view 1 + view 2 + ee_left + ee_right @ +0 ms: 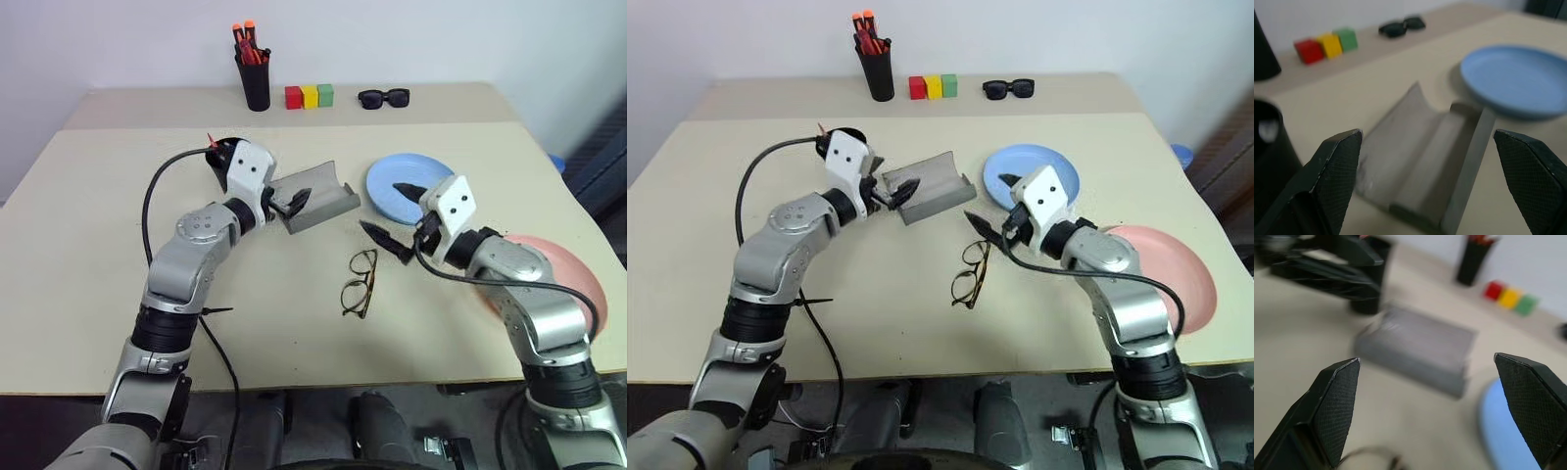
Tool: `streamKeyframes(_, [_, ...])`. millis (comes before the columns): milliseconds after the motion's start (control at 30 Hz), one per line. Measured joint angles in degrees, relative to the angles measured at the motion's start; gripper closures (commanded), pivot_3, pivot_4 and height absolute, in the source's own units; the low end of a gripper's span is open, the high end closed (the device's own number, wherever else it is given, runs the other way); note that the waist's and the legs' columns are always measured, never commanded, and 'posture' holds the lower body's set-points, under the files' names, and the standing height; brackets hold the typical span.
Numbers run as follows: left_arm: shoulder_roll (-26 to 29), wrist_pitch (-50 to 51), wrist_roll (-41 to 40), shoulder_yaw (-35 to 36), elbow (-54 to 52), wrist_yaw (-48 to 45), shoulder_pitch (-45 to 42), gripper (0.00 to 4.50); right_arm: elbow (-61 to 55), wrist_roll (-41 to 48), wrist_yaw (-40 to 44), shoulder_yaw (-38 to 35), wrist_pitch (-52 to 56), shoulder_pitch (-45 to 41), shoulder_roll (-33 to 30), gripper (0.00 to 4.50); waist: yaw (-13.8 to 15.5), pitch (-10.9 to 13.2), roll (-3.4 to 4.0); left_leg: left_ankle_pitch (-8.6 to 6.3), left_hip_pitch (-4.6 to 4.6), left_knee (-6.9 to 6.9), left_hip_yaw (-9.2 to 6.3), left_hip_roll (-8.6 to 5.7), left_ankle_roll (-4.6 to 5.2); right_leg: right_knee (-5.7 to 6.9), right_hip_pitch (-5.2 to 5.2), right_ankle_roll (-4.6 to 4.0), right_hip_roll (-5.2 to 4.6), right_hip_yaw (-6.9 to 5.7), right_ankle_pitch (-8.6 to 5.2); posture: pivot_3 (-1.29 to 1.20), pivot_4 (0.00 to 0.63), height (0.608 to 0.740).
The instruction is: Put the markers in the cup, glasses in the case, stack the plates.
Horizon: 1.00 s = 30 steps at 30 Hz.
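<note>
Both grippers, left (pixel 291 203) and right (pixel 392 213), stand spread and empty. Case (pixel 318 196) lies open; glasses (pixel 359 283) rest on the table (pixel 88 225) nearby.

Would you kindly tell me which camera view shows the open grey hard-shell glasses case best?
The left wrist view: the grey hard-shell glasses case lies open, its hollow interior facing the camera. The head views show it smaller, beside the left gripper. The right wrist view shows it blurred, from outside.
</note>
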Motion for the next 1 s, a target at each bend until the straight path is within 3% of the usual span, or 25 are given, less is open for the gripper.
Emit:
streamKeyframes(233, [-2.73,3.57,0.06,-5.54,8.78,-6.24,-5.56,0.04,-5.49,1.94,4.72,0.26,3.88,5.3,-6.49,0.0,0.14,0.02,-0.03,-0.01,-0.03,0.04,0.02,-0.02,0.01,-0.05,0.01,0.01,-0.08,-0.04,-0.01,0.0,0.15,0.74])
streamKeyframes(467, [-3.31,3.29,2.44,-10.15,17.76,-11.24,-10.76,0.04,-7.41,2.36,5.12,-1.92,4.28,8.76,-8.28,0.0,0.0,0.03,-0.04,-0.01,-0.03,0.04,0.03,-0.01,0.01,-0.06,0.02,0.02,-0.1,-0.05,-0.01,0.0,0.15,0.74])
streamKeyframes(567, [-3.98,2.66,3.5,-10.19,21.41,-11.71,-12.88,0.84,-8.98,2.53,4.97,-3.14,4.36,10.9,-8.57,0.0,0.14,0.03,-0.05,-0.02,-0.03,0.06,0.04,-0.02,0.02,-0.08,0.03,0.03,-0.12,-0.04,-0.02,0.0,0.15,0.74])
streamKeyframes(800, [-4.94,1.28,5.43,-10.65,26.27,-12.97,-13.85,4.4,-10.12,2.58,3.93,-3.69,4.76,12.47,-8.58,0.0,1.02,0.05,-0.09,-0.02,-0.06,0.06,0.05,-0.02,0.02,-0.08,-0.01,0.03,-0.12,-0.04,-0.02,0.0,0.15,0.74])
streamKeyframes(1000, [-4.72,-0.83,7.13,-10.96,26.87,-14.01,-13.62,4.4,-10.63,2.66,3.53,-3.7,4.95,12.55,-8.58,0.0,1.14,0.08,-0.13,-0.02,-0.1,0.07,0.04,-0.02,0.02,-0.09,-0.02,0.04,-0.13,-0.05,-0.02,0.0,0.15,0.74])
